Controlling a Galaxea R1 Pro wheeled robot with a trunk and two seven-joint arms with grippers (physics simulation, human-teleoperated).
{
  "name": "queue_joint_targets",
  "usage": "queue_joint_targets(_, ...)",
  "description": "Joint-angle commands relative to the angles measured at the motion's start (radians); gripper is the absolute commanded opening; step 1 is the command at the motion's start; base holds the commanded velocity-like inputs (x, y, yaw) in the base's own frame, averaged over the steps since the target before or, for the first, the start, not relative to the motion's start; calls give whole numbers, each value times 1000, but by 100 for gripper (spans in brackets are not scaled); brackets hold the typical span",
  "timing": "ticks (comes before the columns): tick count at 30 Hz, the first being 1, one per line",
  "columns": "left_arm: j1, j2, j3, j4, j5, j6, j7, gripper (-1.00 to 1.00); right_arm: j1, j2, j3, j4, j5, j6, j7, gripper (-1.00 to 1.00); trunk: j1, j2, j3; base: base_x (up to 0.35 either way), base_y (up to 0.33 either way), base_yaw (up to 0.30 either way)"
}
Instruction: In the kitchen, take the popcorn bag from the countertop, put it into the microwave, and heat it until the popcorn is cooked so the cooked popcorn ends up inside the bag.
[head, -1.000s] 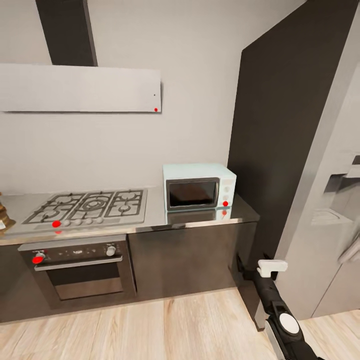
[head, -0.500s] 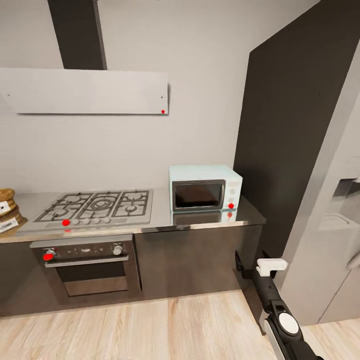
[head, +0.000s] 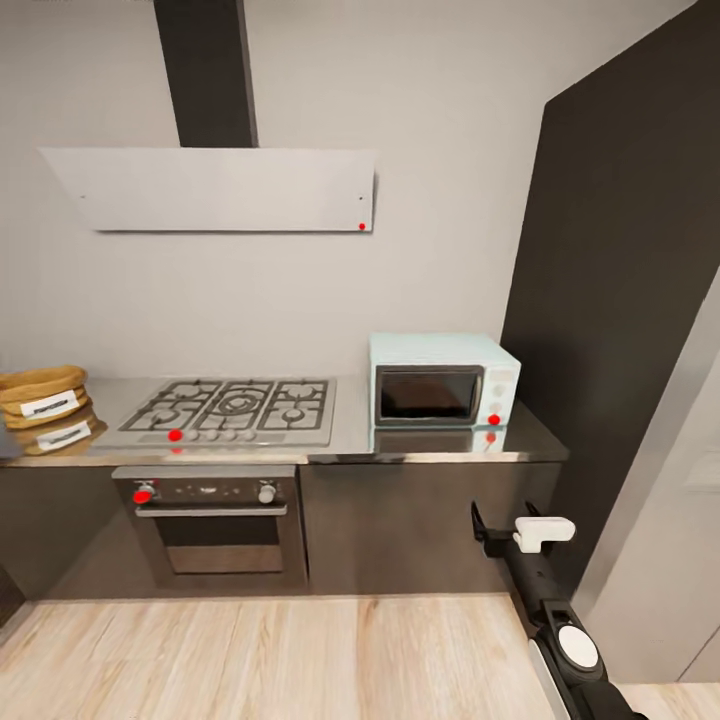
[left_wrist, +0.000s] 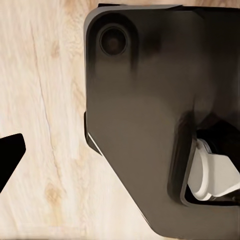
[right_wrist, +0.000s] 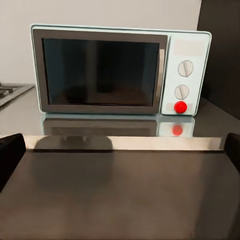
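Observation:
The tan popcorn bag (head: 42, 393) with its white label sits at the far left of the grey steel countertop (head: 350, 432), mirrored in the steel below it. The mint-blue microwave (head: 443, 380) stands at the countertop's right end with its dark door shut. The right wrist view faces the microwave (right_wrist: 120, 70) square on, across the countertop (right_wrist: 100, 125). My right gripper (head: 510, 530) hangs low in front of the dark cabinets, open and empty, with its fingertips (right_wrist: 10, 152) wide apart. My left gripper's one dark fingertip (left_wrist: 10, 155) points down at the wooden floor. No popcorn kernels are visible.
A steel gas hob (head: 235, 408) lies between bag and microwave, with a built-in oven (head: 215, 525) under it and an extractor hood (head: 220, 190) above. A tall dark panel (head: 630, 300) rises right of the microwave. The robot's dark base (left_wrist: 150, 125) stands over the floor.
The whole head view has swung left, so hob and microwave sit further right in the picture and the popcorn bag has come fully into sight. My right arm keeps its place.

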Motion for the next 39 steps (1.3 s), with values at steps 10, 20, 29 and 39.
queue_joint_targets(10,-1,-1,3,0,0,0,-1,100,-1,0,-2,0,3,-4,-5,100,-19,34,14,5,1,16)
queue_joint_targets(20,-1,2,5,0,-1,1,-1,100,-1,0,-3,0,0,-27,-52,100,-19,34,14,296,11,0)
queue_joint_targets(29,-1,-1,12,0,0,-3,-1,100,-1,-3,-45,2,0,-69,-37,100,-19,34,14,349,0,0)
queue_joint_targets(39,-1,-2,12,0,0,-3,-1,100,-1,-28,-195,2,-4,-62,160,100,-19,34,14,337,0,0)
